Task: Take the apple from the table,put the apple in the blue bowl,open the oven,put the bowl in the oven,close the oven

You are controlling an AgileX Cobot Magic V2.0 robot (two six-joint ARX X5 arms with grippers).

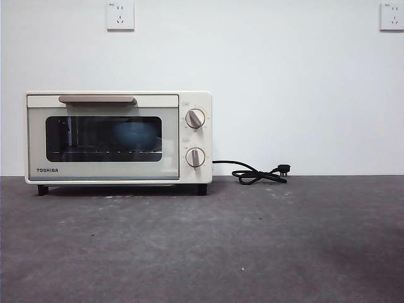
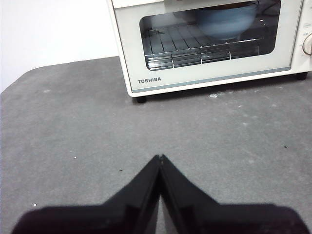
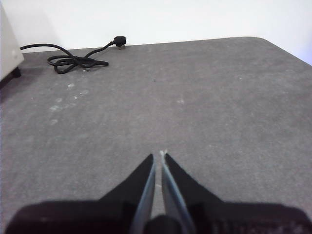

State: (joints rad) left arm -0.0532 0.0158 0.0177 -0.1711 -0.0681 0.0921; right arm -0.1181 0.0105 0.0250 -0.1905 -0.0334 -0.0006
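Front view: the oven point(image 1: 118, 137), a cream-white box with rounded corners, is standing on the table point(image 1: 252, 246), a matte dark grey surface with pale specks. Its dark glass door is sitting shut under a flat bar handle point(image 1: 96, 99), with two round knobs point(image 1: 195, 118) stacked to the side. Through the glass the bowl point(image 1: 132, 134) is showing as a dim blue round shape on the wire rack; the apple cannot be made out. A black cord point(image 1: 255, 174) is lying coiled beside the oven, its plug resting loose on the table. Two white wall sockets point(image 1: 120, 15) are sitting high on the plain wall.

Left wrist view: the left gripper point(image 2: 160, 157) is hovering over bare table, well short of the oven, its black wedge jaws pressing together at the tips, holding nothing. The bowl is sitting behind the glass on shiny rack wires.

Right wrist view: the right gripper point(image 3: 162, 155) is hanging over speckled table, jaws nearly touching with a thin slit between, empty. The cord is lying well apart from it.
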